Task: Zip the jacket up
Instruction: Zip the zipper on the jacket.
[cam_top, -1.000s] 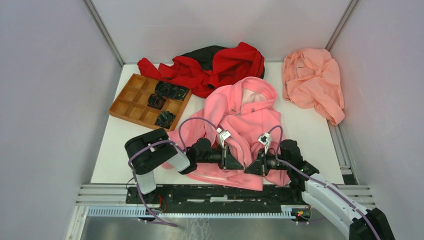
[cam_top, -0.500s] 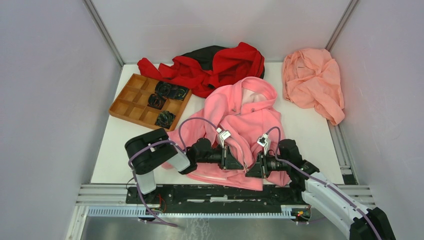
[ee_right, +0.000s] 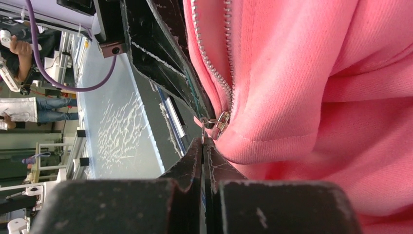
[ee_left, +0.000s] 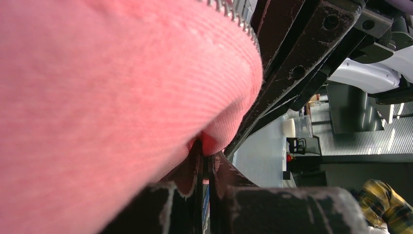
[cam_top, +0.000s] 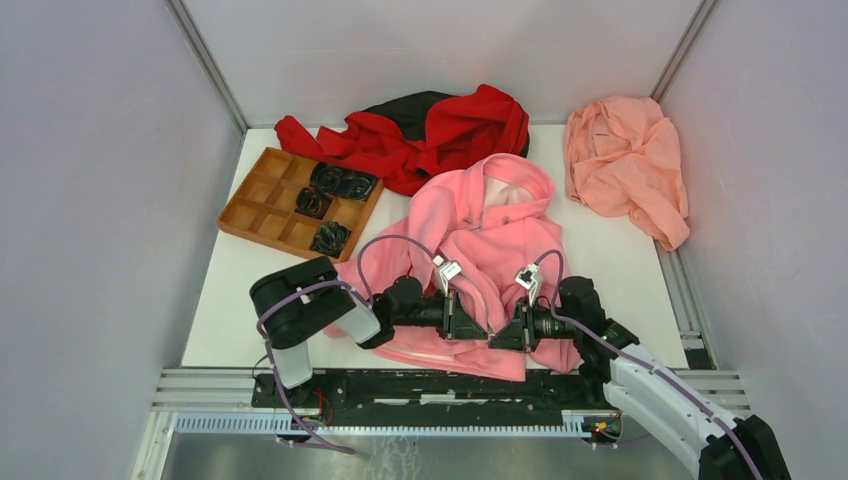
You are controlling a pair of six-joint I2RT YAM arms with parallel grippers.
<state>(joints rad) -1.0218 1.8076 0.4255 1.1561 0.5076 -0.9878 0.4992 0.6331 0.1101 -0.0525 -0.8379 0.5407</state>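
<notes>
The pink jacket (cam_top: 500, 230) lies spread in the middle of the table, hood toward the back. Both grippers meet at its near hem. My left gripper (cam_top: 478, 330) (ee_left: 207, 148) is shut on a fold of the jacket's hem (ee_left: 97, 97), beside the zipper teeth (ee_left: 234, 14). My right gripper (cam_top: 500, 338) (ee_right: 203, 141) is shut on the thin metal tab of the zipper pull (ee_right: 220, 124), which sits at the bottom end of the zipper teeth (ee_right: 214, 68). The two lines of teeth run apart above the slider. Each wrist view shows the other gripper's black fingers (ee_right: 156, 48) close by.
A red-and-black garment (cam_top: 430, 130) lies bunched at the back, touching the hood. A salmon cloth (cam_top: 625, 165) sits at the back right. A wooden divided tray (cam_top: 262, 205) with black items (cam_top: 340, 182) stands at the left. The metal rail (cam_top: 450, 385) runs just below the hem.
My right gripper loosened a little and closed again at the zipper pull, shifting slightly left. The left gripper and the jacket have stayed in place.
</notes>
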